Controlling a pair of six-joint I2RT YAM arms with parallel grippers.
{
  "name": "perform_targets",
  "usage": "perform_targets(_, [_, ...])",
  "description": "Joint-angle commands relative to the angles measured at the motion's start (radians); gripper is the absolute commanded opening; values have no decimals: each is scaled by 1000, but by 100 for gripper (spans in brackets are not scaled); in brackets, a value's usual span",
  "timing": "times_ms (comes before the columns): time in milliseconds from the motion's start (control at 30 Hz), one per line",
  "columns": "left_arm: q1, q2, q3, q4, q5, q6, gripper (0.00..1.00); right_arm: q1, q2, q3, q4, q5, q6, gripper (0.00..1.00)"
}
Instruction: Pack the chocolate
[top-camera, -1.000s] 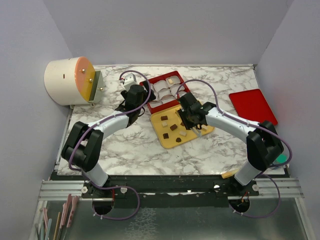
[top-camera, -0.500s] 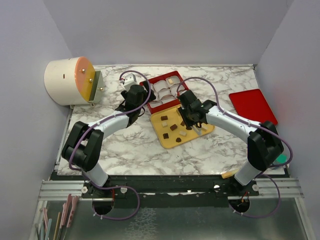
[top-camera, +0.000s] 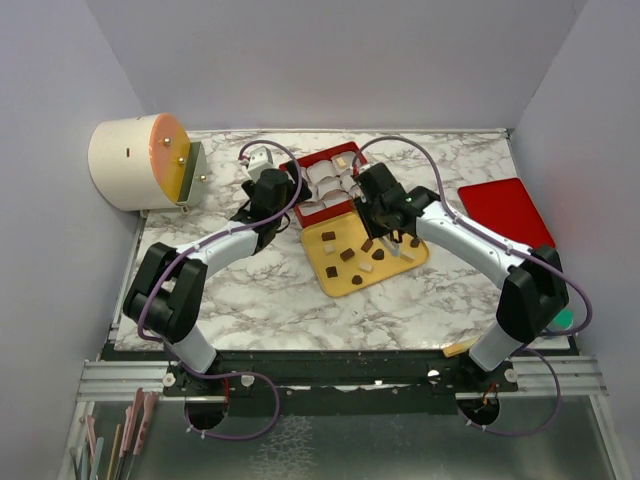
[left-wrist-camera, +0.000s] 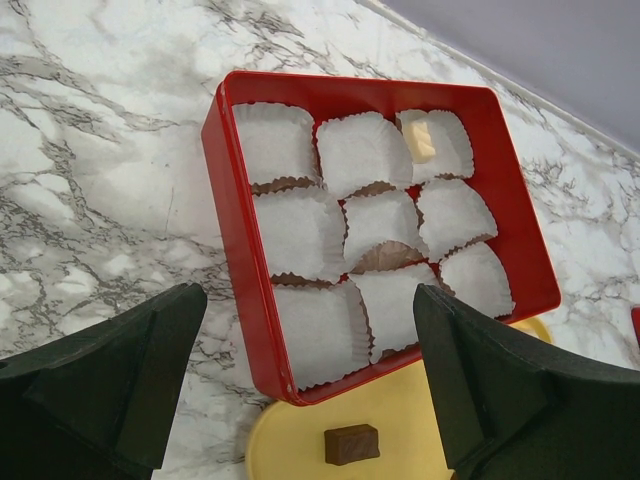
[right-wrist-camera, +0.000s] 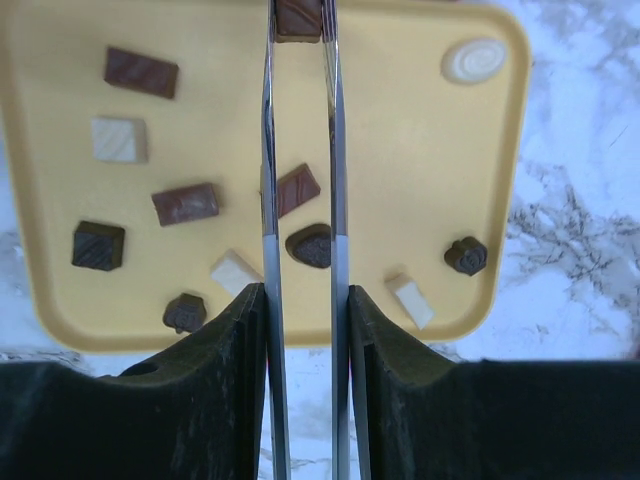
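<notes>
Several small dark brown and cream chocolate pieces (right-wrist-camera: 185, 203) lie on the flat yellow tray (right-wrist-camera: 400, 150), which also shows in the top view (top-camera: 338, 277). Behind the tray stands a red box (left-wrist-camera: 225, 200) of white paper cups; one far cup holds a cream piece (left-wrist-camera: 421, 138). My right gripper (right-wrist-camera: 298, 20) carries two long thin metal blades, shut on a brown chocolate piece (right-wrist-camera: 298, 15) held above the tray's far edge, near the box (top-camera: 335, 149). My left gripper (left-wrist-camera: 310, 400) is open and empty above the box's near corner. A brown piece (left-wrist-camera: 351, 444) lies below it.
A flat red lid (top-camera: 505, 212) lies at the right edge of the marble table. A white drum with an orange face (top-camera: 135, 162) stands at the back left. Purple cables loop over both arms. Grey walls close in the sides.
My right gripper has moved from over the tray's middle toward the back, nearer the red box, with the brown piece in its blades. The left arm has not moved.
</notes>
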Motion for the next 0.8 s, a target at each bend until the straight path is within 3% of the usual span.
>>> perform_targets(0, [5,-4,36,2,-16,16,95,10,-22,102,-23,0,-24,0])
perform_targets(767, [56,-113,23,-22,-25,111,96,-24,429,644,-15,-78,-141,0])
